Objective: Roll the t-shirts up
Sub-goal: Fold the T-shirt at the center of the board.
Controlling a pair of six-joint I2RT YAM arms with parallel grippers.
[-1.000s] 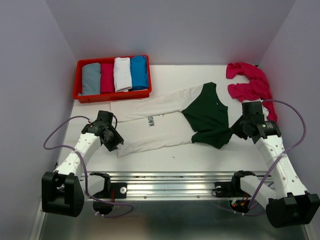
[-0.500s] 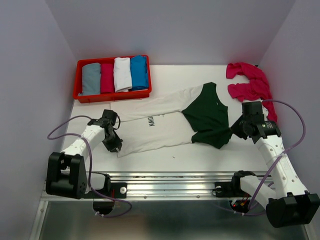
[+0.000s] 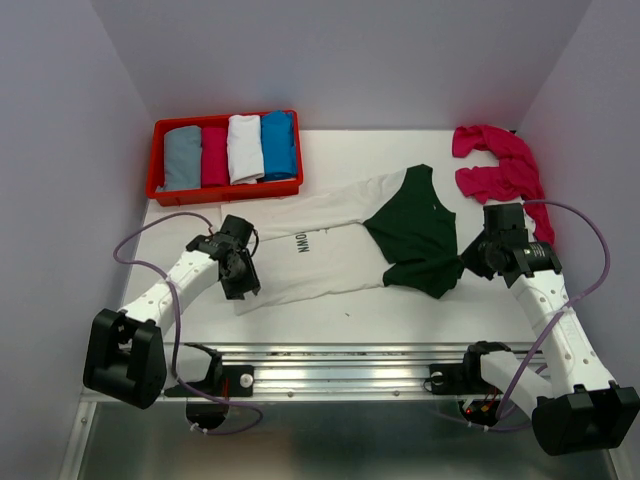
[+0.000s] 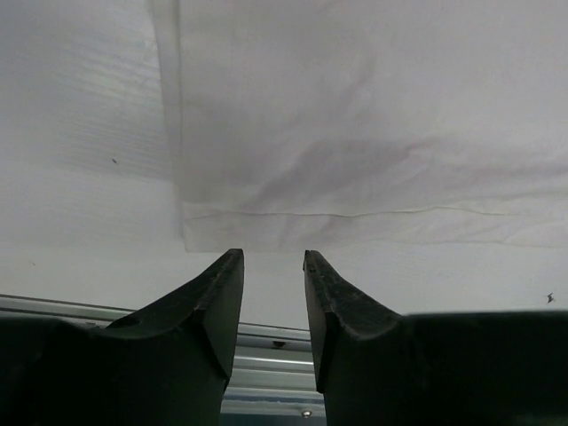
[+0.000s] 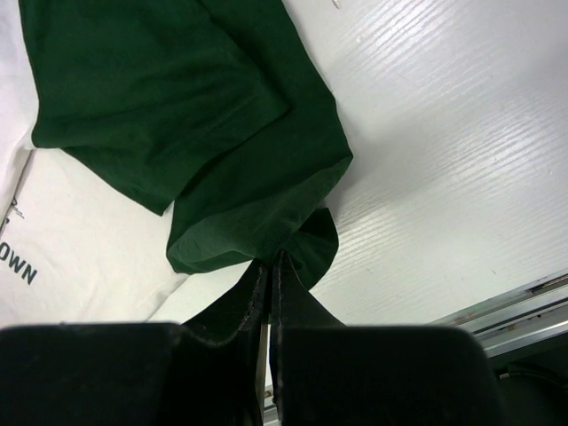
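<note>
A cream-white t-shirt [image 3: 320, 262] with dark green sleeves lies flat across the table, its chest print facing up. My left gripper [image 3: 243, 285] hovers over the shirt's near left corner, open. In the left wrist view the left gripper [image 4: 271, 259] has nothing between its fingers and the hem [image 4: 355, 222] lies just beyond the tips. My right gripper [image 3: 466, 258] is shut on the edge of the folded green sleeve [image 5: 222, 160], and the pinch shows in the right wrist view at the right gripper [image 5: 271, 263]. Magenta-pink t-shirts [image 3: 498, 165] lie crumpled at the back right.
A red tray [image 3: 225, 195] at the back left holds several rolled shirts in grey, pink, white and blue. A metal rail [image 3: 340, 365] runs along the table's near edge. Purple walls close in on both sides.
My left gripper has moved a little right, still over the shirt's near left corner. The right arm and the sleeve have not moved.
</note>
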